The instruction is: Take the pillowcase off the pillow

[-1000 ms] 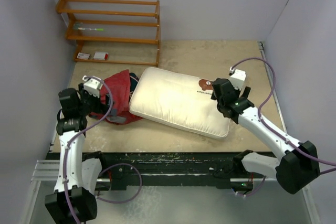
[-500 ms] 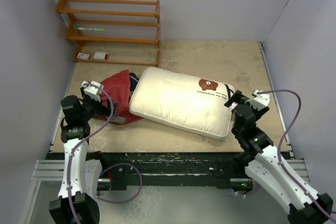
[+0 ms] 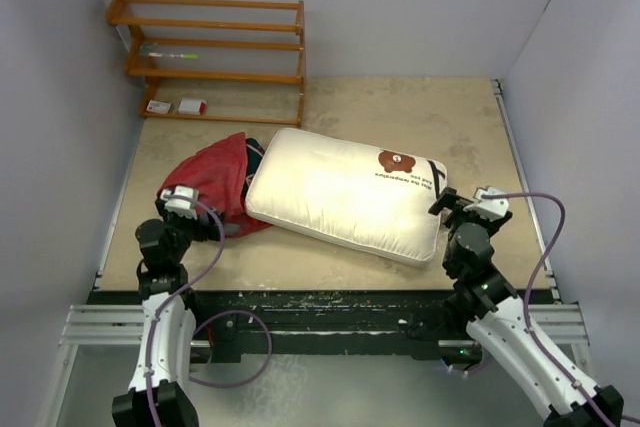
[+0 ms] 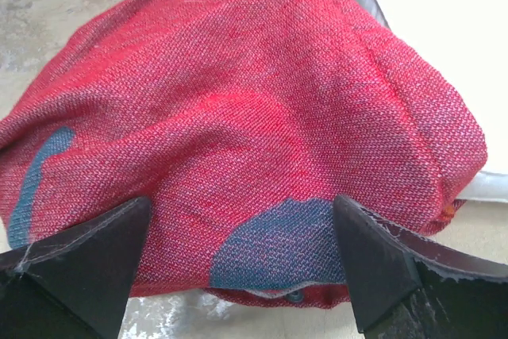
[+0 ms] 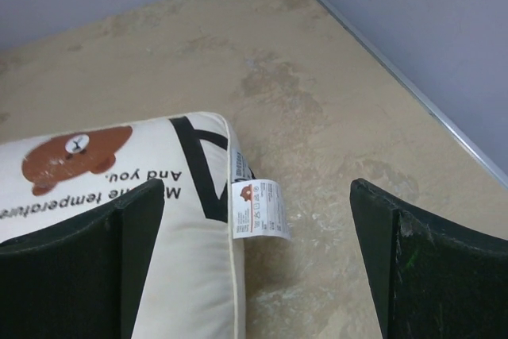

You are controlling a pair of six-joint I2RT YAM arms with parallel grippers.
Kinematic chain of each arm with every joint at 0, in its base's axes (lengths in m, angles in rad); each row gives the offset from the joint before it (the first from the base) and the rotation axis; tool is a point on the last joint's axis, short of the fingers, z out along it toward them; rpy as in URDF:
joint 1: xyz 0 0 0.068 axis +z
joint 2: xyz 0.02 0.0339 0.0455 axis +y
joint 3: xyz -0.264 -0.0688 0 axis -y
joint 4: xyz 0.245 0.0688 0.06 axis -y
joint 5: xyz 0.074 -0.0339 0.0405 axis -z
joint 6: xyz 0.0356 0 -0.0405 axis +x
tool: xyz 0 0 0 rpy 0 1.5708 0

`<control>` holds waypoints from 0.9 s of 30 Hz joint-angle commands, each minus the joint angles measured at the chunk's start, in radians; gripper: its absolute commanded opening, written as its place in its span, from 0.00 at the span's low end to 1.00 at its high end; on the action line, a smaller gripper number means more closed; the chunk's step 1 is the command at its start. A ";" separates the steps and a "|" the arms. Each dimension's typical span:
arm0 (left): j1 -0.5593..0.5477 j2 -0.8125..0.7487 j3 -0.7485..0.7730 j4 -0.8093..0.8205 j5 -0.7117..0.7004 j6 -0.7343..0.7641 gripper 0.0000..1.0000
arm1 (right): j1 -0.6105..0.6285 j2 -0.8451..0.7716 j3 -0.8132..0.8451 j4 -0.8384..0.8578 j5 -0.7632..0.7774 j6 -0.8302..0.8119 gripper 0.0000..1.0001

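Note:
The cream-white pillow (image 3: 340, 190) with a brown bear print lies bare in the middle of the table. The red pillowcase (image 3: 215, 182) lies crumpled in a heap against its left end, off the pillow. It fills the left wrist view (image 4: 238, 117), showing red weave with blue patches. My left gripper (image 3: 200, 228) is open and empty at the heap's near edge. My right gripper (image 3: 452, 205) is open and empty beside the pillow's right corner (image 5: 159, 220), where a white care label (image 5: 258, 209) hangs.
A wooden shelf rack (image 3: 215, 47) stands at the back left with small items on it. Grey walls close in on the left, back and right. A metal rail runs along the table's right edge (image 5: 397, 77).
The right arm has drawn back toward the near edge. The right gripper has left the pillow's bear corner and now hovers beside it. The left gripper has moved down beside the pillowcase heap.

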 commanded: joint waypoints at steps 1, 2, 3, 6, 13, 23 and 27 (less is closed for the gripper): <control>0.004 -0.066 -0.061 0.119 0.034 0.004 0.99 | 0.002 0.071 0.035 0.070 -0.021 -0.140 1.00; 0.004 -0.069 -0.068 0.126 0.037 0.005 0.99 | 0.001 0.077 0.023 0.080 -0.018 -0.144 1.00; 0.004 -0.059 -0.067 0.131 0.042 0.006 0.99 | 0.002 0.087 0.005 0.109 -0.018 -0.170 1.00; 0.004 -0.037 -0.061 0.140 0.045 0.008 0.99 | 0.001 0.153 -0.030 0.188 0.028 -0.167 1.00; 0.004 -0.073 -0.066 0.120 0.034 0.004 0.99 | -0.029 0.419 -0.045 0.368 -0.023 -0.164 1.00; 0.005 -0.106 -0.070 0.095 -0.063 -0.032 0.99 | -0.054 0.095 -0.118 0.250 -0.307 -0.276 1.00; 0.004 -0.124 -0.072 0.084 -0.075 -0.039 0.99 | -0.049 -0.035 -0.147 0.236 -0.306 -0.343 1.00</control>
